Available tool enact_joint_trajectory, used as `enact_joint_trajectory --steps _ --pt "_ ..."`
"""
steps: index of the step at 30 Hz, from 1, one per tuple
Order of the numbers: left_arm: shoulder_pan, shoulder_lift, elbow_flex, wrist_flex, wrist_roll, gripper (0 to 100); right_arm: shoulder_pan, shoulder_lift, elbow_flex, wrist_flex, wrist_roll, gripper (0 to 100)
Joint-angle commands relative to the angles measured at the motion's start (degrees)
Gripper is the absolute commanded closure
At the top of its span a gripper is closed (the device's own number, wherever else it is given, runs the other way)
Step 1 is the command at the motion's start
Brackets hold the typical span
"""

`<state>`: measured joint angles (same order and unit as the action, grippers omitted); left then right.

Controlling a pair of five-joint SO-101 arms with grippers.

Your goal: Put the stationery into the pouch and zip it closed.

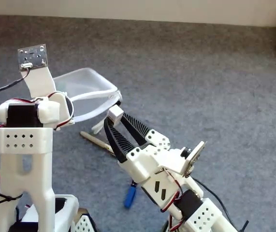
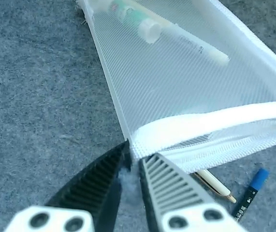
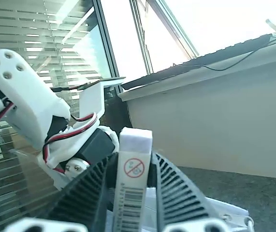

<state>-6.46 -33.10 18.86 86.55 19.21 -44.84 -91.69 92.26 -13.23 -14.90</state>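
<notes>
My left claw (image 2: 132,157), fingers all but pressed together, pinches the near corner of the white mesh pouch (image 2: 176,82), right at the end of its zip band. The pouch rests on the grey carpeted surface (image 1: 215,72) with its mouth gaping and its long axis running away from that claw. Inside, a glue stick (image 2: 135,19) and a white pen (image 2: 196,46) lie side by side along the same length. My right claw (image 1: 115,119) is spread only as wide as the white eraser (image 3: 135,145) it grips, one ribbed finger flat against each long side. The eraser's long axis follows the fingers. Its free end juts past the tips and, in the high view, points at the pouch's open mouth from just beside it. Two pieces lie outside the pouch on the surface. A tan pen (image 1: 96,140) lies slantwise between the pouch and the right arm, one end passing under the claw. A blue-capped pen (image 1: 130,195) sits nearer to me beside that arm, its dark barrel partly hidden beneath it
</notes>
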Motion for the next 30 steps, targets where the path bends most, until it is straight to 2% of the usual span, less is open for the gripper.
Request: enact_joint_trajectory --steps 1,14,30 --pt "1.1 -1.3 -0.7 0.1 -0.2 99 0.7 -1.1 -2.6 -1.9 0.4 98.0" --pt "1.1 -1.3 -0.7 0.1 -0.2 99 0.7 -0.1 -7.1 -1.5 0.7 98.0" --pt "-2.2 -1.2 -0.7 0.1 -0.2 99 0.7 21.4 -19.7 -1.9 0.4 98.0"
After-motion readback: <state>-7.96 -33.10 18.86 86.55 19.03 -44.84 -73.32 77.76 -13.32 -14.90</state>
